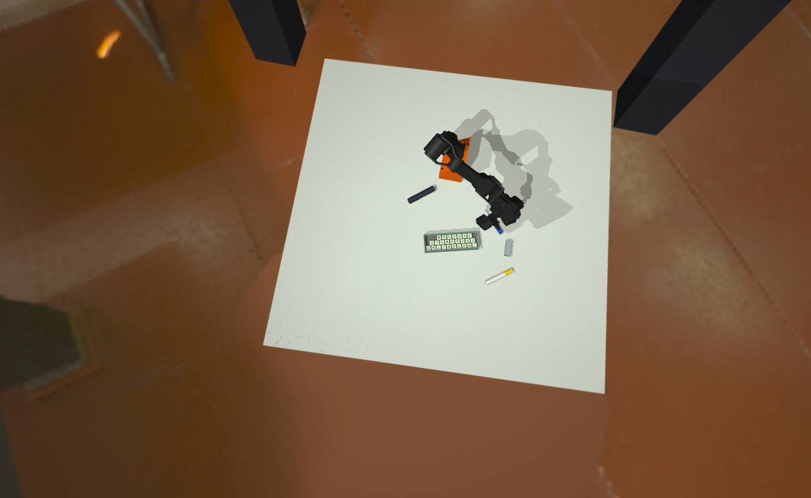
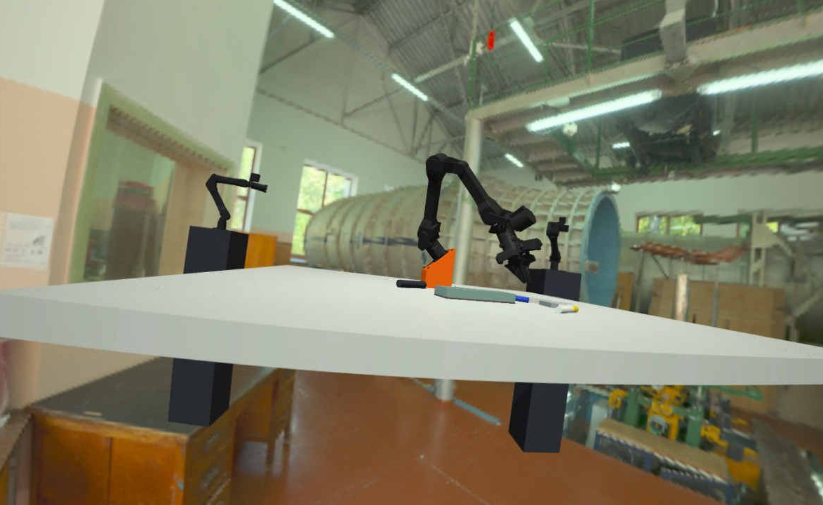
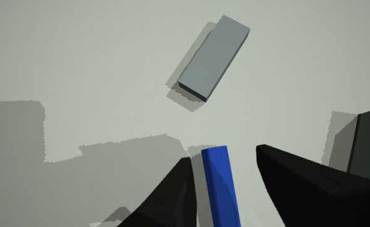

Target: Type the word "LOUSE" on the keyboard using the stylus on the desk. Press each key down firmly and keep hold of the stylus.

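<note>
The blue stylus [image 1: 499,231] [image 2: 522,299] [image 3: 220,189] lies on the white desk [image 1: 346,278] [image 2: 244,307] [image 3: 93,63]. In the wrist view its blue end shows between my two fingers, nearer the left one, with gaps on both sides. My gripper [image 2: 525,280] [image 3: 224,160] is open, holds nothing and hangs above the stylus, pointing down at a slant. The stylus's thin metal tip is hidden in the wrist view. The keyboard [image 1: 451,242] [image 2: 473,294] [image 3: 365,145] lies beside the stylus; only its edge and parts of a few keys show at the right of the wrist view.
A grey block [image 1: 508,247] [image 2: 549,304] [image 3: 214,58] lies just beyond the stylus's blue end. A white and yellow marker [image 1: 499,276] [image 2: 566,308] lies farther out. A dark marker [image 1: 422,194] [image 2: 411,283] lies near the arm's orange base [image 1: 451,173] [image 2: 437,274].
</note>
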Robot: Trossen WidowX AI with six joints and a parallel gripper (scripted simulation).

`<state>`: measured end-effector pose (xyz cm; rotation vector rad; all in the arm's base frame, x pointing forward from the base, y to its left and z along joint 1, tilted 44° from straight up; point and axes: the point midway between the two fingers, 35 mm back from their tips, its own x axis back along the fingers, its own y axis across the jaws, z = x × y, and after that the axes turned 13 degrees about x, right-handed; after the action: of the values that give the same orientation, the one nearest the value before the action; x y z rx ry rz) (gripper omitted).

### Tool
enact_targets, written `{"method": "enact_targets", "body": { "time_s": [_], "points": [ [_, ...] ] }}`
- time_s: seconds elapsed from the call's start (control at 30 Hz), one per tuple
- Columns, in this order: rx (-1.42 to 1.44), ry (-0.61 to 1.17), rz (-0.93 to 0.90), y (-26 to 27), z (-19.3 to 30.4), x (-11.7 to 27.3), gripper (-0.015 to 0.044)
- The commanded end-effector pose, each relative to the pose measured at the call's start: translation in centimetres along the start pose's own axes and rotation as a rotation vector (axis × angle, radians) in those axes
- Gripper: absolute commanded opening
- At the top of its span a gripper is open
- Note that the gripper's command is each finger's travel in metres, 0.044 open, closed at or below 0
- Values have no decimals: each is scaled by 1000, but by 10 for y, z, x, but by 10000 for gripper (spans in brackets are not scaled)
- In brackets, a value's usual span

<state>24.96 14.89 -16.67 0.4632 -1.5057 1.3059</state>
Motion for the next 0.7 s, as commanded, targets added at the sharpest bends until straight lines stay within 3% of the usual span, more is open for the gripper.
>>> {"method": "enact_targets", "body": {
  "time_s": [0.0,0.67],
  "points": [
    [6,1,-4,2,3,-4,150],
    [6,2,-4,3,11,-17,150]
  ]
}}
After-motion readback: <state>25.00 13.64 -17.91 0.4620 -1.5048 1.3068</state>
